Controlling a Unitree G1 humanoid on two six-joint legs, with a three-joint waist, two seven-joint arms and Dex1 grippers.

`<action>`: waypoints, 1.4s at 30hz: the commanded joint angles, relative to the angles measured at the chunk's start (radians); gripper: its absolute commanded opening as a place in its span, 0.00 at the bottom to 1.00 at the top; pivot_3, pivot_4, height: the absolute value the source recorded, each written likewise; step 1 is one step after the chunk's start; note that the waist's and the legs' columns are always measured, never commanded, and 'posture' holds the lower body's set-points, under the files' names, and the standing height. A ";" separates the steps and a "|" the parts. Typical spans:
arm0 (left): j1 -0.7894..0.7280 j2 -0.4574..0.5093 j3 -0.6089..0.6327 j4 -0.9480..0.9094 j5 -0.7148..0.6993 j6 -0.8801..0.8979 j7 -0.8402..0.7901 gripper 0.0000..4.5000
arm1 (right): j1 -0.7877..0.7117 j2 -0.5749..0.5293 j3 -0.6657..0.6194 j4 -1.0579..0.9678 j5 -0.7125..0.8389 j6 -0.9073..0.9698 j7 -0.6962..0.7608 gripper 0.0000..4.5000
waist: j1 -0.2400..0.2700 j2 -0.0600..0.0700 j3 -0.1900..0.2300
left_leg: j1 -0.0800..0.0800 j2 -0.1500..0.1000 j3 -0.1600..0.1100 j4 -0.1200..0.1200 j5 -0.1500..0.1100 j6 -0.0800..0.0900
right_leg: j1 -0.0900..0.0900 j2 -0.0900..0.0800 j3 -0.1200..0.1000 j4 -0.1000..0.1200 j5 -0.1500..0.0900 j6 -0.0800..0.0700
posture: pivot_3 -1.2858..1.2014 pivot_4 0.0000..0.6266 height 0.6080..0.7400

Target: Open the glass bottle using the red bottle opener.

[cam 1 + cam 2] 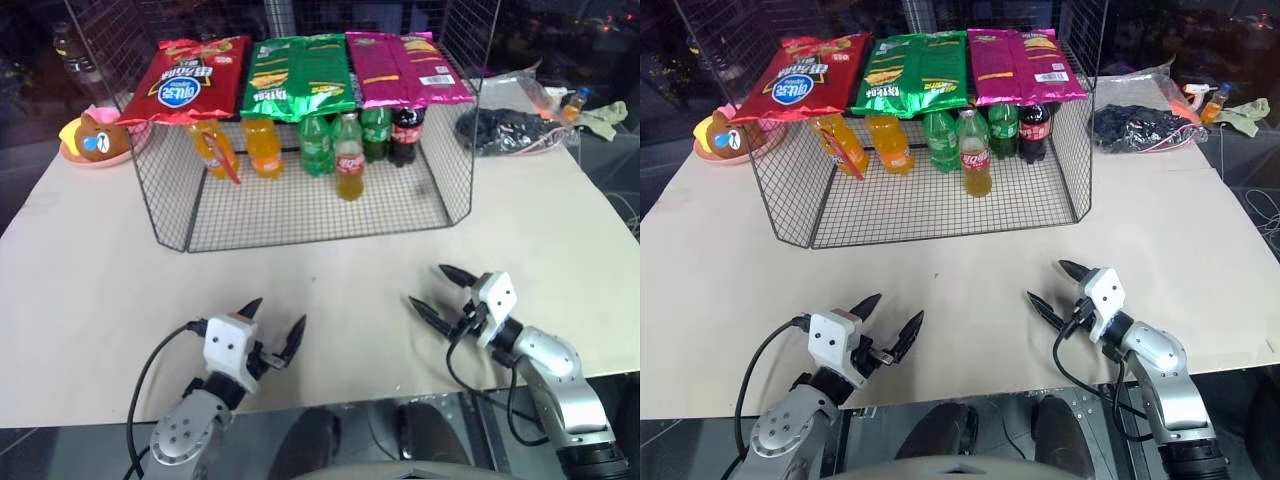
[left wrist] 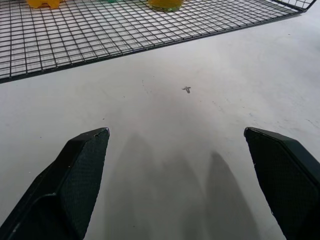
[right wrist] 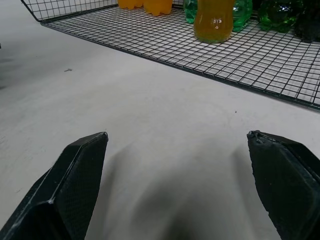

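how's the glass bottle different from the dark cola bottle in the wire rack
The glass bottle holds orange-amber drink; the dark cola bottle holds near-black drink. The glass bottle stands forward of the row, alone on the wire rack; the cola bottle stands in the back row, under the magenta snack bag. Both are upright with red labels.

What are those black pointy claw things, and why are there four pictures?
Those claws are the fingers of a robot's two hands: the left gripper and the right gripper. Both are open and hold nothing. Two pictures come from cameras in the robot's head, looking down at a table. The other two come from cameras on its wrists, looking along the fingers. On the table stands a wire cage with drinks inside and snack bags on top. The glass bottle stands in front. A red bottle opener leans by an orange bottle.
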 commanded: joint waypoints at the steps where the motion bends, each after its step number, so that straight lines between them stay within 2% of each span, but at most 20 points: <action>1: -0.008 -0.004 0.001 -0.010 0.001 -0.030 0.002 0.99 | -0.005 -0.010 -0.002 -0.021 0.001 -0.026 0.001 1.00 | 0.000 0.000 0.000 | 0.000 0.000 0.000 0.000 0.000 0.000 | 0.000 0.000 0.000 0.000 0.000 0.000 | 0.52 0.24 1.00; 28: -0.088 -0.007 0.063 0.044 -0.026 -0.065 -0.004 0.99 | -0.048 0.007 0.039 0.008 0.002 -0.047 -0.003 1.00 | 0.000 0.000 0.000 | 0.000 0.000 0.000 0.000 0.000 0.000 | 0.000 0.000 0.000 0.000 0.000 0.000 | 0.52 0.24 1.00; 34: -0.216 -0.016 0.137 0.118 -0.061 -0.038 0.043 0.99 | -0.090 0.010 0.069 -0.027 -0.005 -0.007 -0.009 1.00 | 0.000 0.000 0.000 | 0.000 0.000 -0.001 0.001 0.000 0.000 | 0.000 0.001 -0.001 0.001 0.000 0.000 | 0.52 0.24 1.00; 42: -0.494 0.008 0.239 0.313 -0.044 -0.041 0.134 0.99 | -0.228 0.039 0.095 -0.212 0.075 0.109 -0.032 1.00 | 0.000 0.000 0.000 | 0.000 -0.001 -0.001 0.003 0.000 -0.001 | 0.000 0.001 -0.001 0.002 0.000 0.000 | 0.52 0.24 1.00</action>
